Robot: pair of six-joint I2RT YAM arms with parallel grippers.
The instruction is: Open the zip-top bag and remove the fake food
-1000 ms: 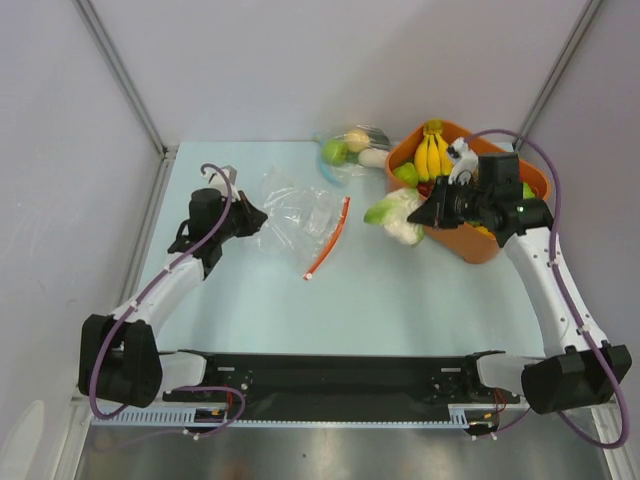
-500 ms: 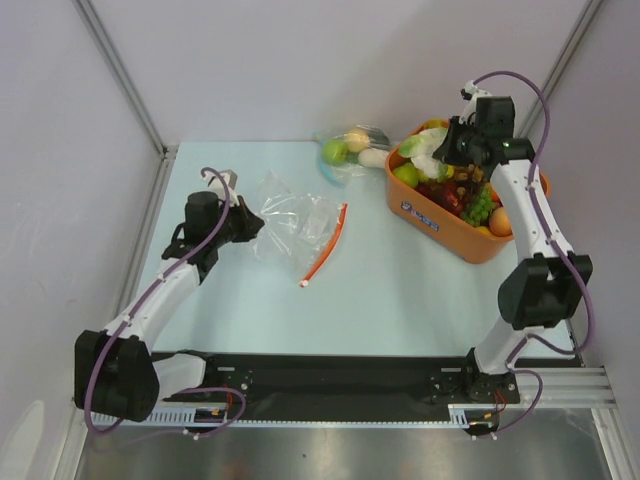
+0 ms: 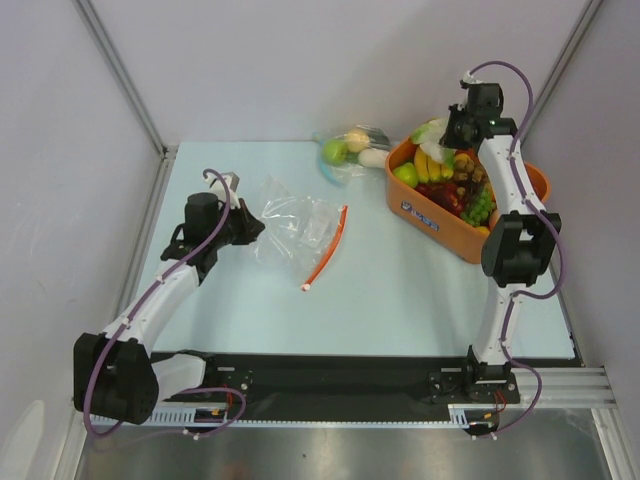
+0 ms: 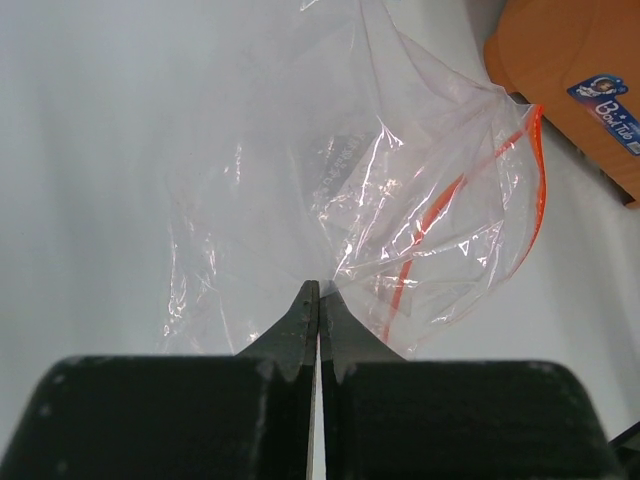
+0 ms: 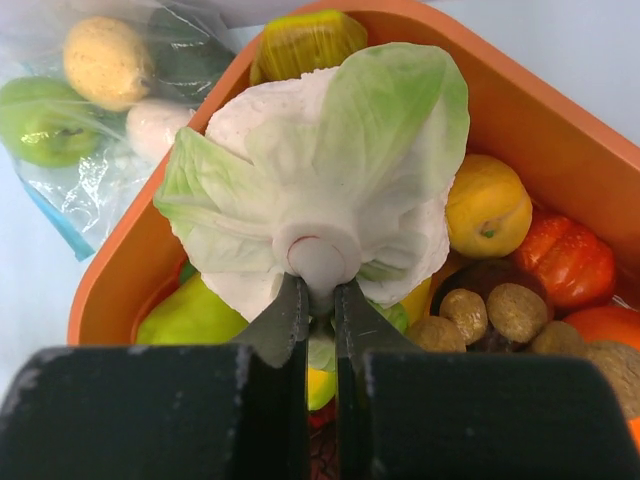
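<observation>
The step in hand looked like the last of the unloading. The zip-top bag (image 3: 295, 225) hung from the left jaws above the bench (image 3: 400, 300) at centre left of the top view, and through its clear film (image 4: 400, 220) no food showed. The left jaws were pressed together on a pinch of that film at the bag's left edge, holding it up.

At the upper right of the top view, the right jaws held the cauliflower (image 3: 430, 133) above the far corner of the orange bin (image 3: 440, 228). In the right wrist view they were narrowed on its white stem (image 5: 318, 258), and the leafy head (image 5: 330, 150) spread up and away from the camera, stem end towards the jaws. Other fake food (image 3: 455, 195) sat in the bin with the banana bunch (image 3: 432, 165). A second clear bag (image 3: 348, 150) lay just left of the bin.

The next move, I judged, called for lowering the cauliflower over a free patch of the heaped bin and opening the jaws low enough that it settles rather than rolls out.

The bag's orange zip strip (image 3: 328, 245) ran from upper right to lower left in the top view, marking its mouth edge. The mouth faced right, towards the bin, with the closed end at the left jaws. In the left wrist view two orange lines (image 4: 455, 190) showed apart, so the mouth seemed parted.
</observation>
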